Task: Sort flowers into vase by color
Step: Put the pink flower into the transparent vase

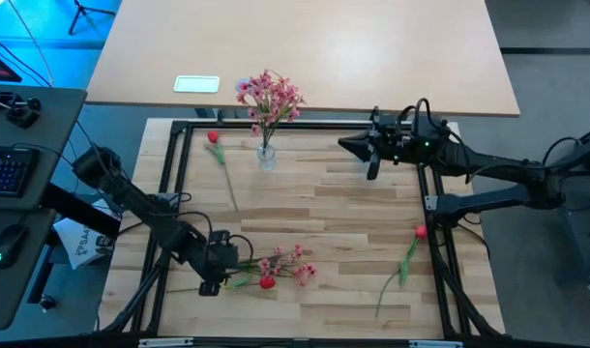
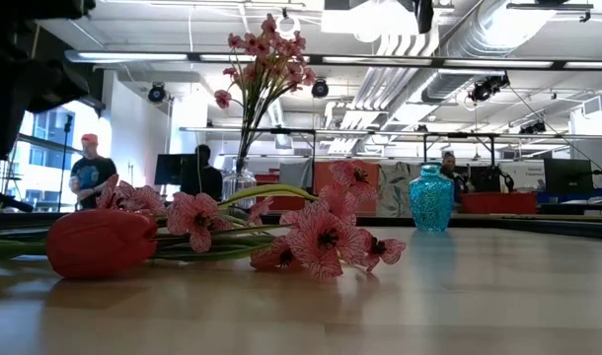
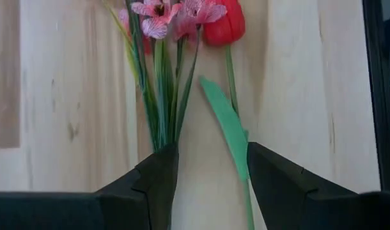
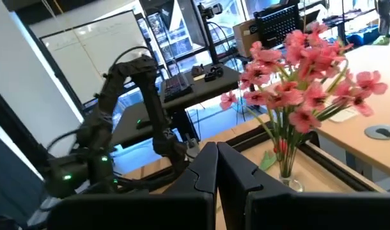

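A clear glass vase [image 1: 266, 157] stands near the table's far edge and holds a pink spray [image 1: 269, 95], also seen in the right wrist view [image 4: 304, 70]. A second pink spray [image 1: 287, 263] and a red tulip [image 1: 267, 282] lie together near the table's near edge. My left gripper [image 1: 232, 259] is low at their stem ends and open. In the left wrist view its fingers [image 3: 211, 153] stand on either side of the spray's stems [image 3: 162, 108] and the tulip's stem and leaf [image 3: 228, 121]. My right gripper [image 1: 348, 147], shut [image 4: 215, 167], hovers right of the vase. My left gripper reaches steeply down from the table's left side and straddles the stem ends of the pink spray [image 3: 163, 137] and the tulip's leaf [image 3: 236, 150], all lying on the table. The spray's stems run up to one finger's inner edge; whether it touches them I cannot tell.
One red tulip [image 1: 215, 138] lies left of the vase, its stem [image 1: 229, 184] pointing toward the near edge. Another red tulip [image 1: 420, 232] lies by the right frame rail. A black frame [image 1: 179, 174] rings the table. A blue vase [image 2: 431, 197] shows far off in the low view.
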